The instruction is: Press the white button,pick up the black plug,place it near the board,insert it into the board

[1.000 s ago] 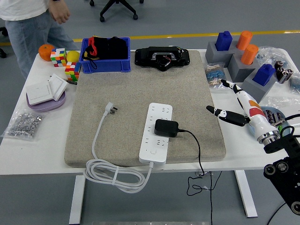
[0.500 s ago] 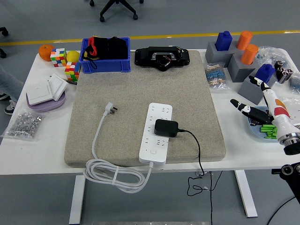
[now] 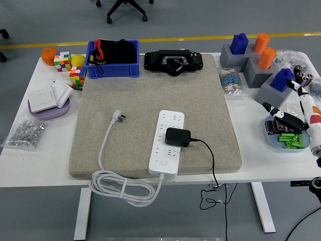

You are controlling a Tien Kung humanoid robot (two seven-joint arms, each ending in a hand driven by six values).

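A white power strip [image 3: 167, 141] lies on the grey mat [image 3: 150, 100] near its front edge. The black plug [image 3: 178, 137] sits plugged into the strip's right side, its black cable [image 3: 212, 165] running off the table's front edge. The strip's white button [image 3: 164, 162] is at its near end. My right hand [image 3: 293, 108] hovers at the far right edge of the table, well away from the strip, with fingers spread and holding nothing. My left hand is out of view.
A blue bin [image 3: 113, 59] and a black device [image 3: 173, 61] stand at the mat's back. Coloured cubes [image 3: 70, 68], an orange [image 3: 48, 55] and white switches [image 3: 47, 98] sit left. Grey blocks with pegs [image 3: 256, 63] and a dish of green parts [image 3: 287, 139] are right. The strip's white cord [image 3: 123, 188] coils in front.
My right hand has drawn back to the right, from beside the mat's edge to the table's far right side. The person at the far left has walked out of view.
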